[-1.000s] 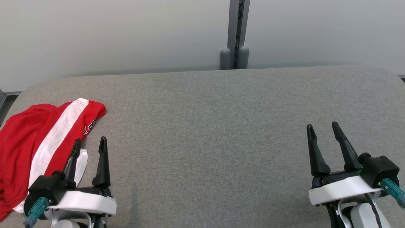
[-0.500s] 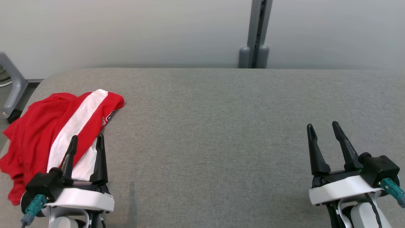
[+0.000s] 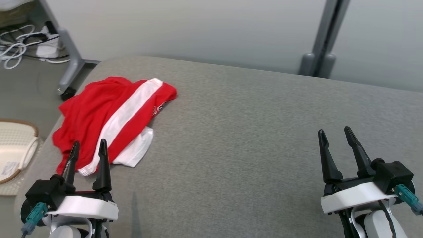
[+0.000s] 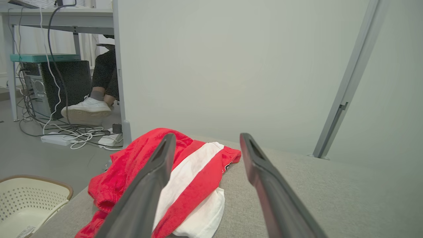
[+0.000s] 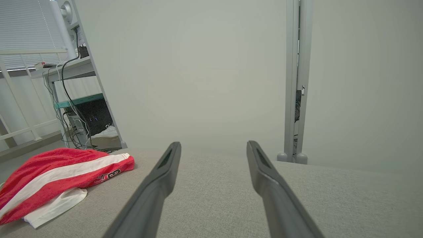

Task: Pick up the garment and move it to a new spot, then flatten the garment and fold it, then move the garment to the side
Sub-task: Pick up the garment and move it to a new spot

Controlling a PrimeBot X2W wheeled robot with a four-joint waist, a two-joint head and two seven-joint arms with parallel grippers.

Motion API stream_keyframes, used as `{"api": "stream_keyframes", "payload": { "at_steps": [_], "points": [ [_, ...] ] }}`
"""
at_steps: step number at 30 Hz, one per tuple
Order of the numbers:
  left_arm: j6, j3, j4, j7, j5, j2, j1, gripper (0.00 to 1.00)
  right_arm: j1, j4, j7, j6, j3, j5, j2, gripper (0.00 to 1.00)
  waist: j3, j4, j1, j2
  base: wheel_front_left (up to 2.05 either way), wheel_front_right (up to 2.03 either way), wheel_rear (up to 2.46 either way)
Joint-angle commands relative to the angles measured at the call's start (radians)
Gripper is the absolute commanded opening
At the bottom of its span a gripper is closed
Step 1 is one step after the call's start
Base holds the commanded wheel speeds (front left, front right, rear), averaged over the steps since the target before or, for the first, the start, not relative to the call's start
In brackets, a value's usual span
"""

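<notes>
We see crumpled red white-striped cloth garment (image 3: 99, 109) just ahead of our left gripper (image 3: 90, 142), long axis slanting far-right; right gripper (image 3: 333, 130) well apart; both spread wide, empty

It looks like an office-style lab bay: pale partition panels (image 4: 214, 66) on a grey post (image 3: 322, 43). At ten o'clock, a desk (image 4: 59, 15) stands over a computer tower (image 4: 62, 82), tangled cables (image 4: 76, 132) and a seated person's white shoe (image 4: 86, 107).

Grey fabric-covered table (image 3: 251, 132) — crumpled red-and-white garment (image 3: 112, 115) at its left end
</notes>
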Motion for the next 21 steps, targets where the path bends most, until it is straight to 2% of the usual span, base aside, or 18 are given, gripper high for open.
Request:
{"api": "stream_keyframes", "payload": {
  "at_steps": [1, 12, 21],
  "points": [
    [0.0, 0.001, 0.003, 0.0, 0.002, 0.004, -0.017, 1.0, -0.011, 0.001, -0.005, 0.001, -0.001, -0.003, -0.007, 1.0, 0.0, 0.039, 0.0, 0.0, 0.0, 0.0, 0.0],
    [0.0, 0.004, 0.016, 0.0, 0.012, 0.004, -0.004, 1.0, -0.003, 0.022, -0.005, 0.001, 0.026, 0.01, -0.007, 1.0, -0.031, 0.186, 0.0, 0.0, 0.0, 0.0, 0.0],
    [0.0, 0.01, 0.013, 0.0, 0.021, 0.004, 0.016, 1.0, 0.011, 0.024, -0.005, 0.001, 0.047, 0.03, -0.007, 1.0, -0.057, 0.233, 0.0, 0.0, 0.0, 0.0, 0.0]
  ]
}}
